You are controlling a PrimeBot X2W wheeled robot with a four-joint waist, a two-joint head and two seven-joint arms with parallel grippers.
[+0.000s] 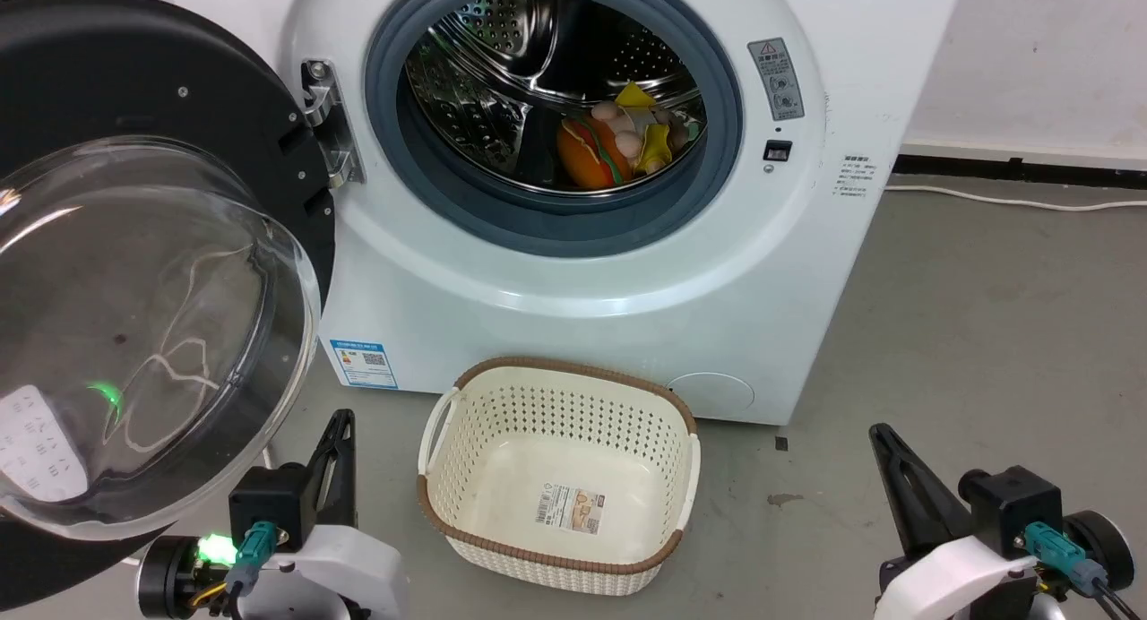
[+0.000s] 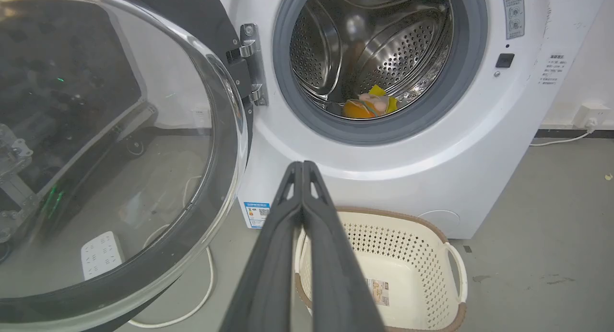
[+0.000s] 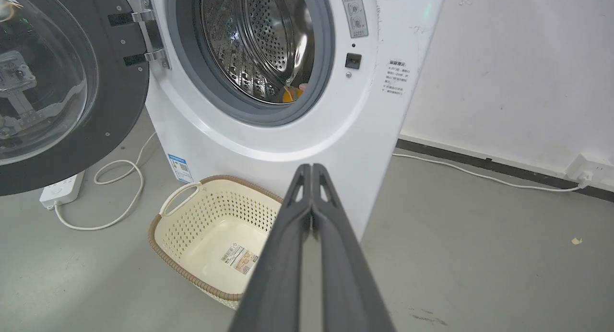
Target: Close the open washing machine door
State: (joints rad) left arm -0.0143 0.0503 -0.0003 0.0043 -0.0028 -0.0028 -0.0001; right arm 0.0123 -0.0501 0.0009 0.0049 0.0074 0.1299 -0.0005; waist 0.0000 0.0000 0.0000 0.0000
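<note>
The white washing machine (image 1: 573, 306) stands ahead, its grey-gasketed steel drum holding toy food (image 1: 618, 141). Its washing machine door (image 1: 134, 324) hangs wide open on the left from a metal hinge (image 1: 327, 123), the glass bowl bulging toward me. In the wrist views the door (image 2: 105, 145) (image 3: 62, 82) sits at the left and the washing machine (image 2: 407, 145) (image 3: 288, 130) fills the middle. My left gripper (image 1: 340, 423) (image 2: 302, 166) is shut and empty, just to the right of the door's lower rim. Low on the right, my right gripper (image 1: 883, 436) (image 3: 311, 169) is likewise shut on nothing.
A cream perforated basket (image 1: 560, 548) (image 2: 446, 293) (image 3: 177, 241) stands empty on the grey floor before the machine. A white power strip (image 3: 60, 190) and its looping cable lie under the door. Another cable (image 1: 1013, 199) runs along the wall at the right.
</note>
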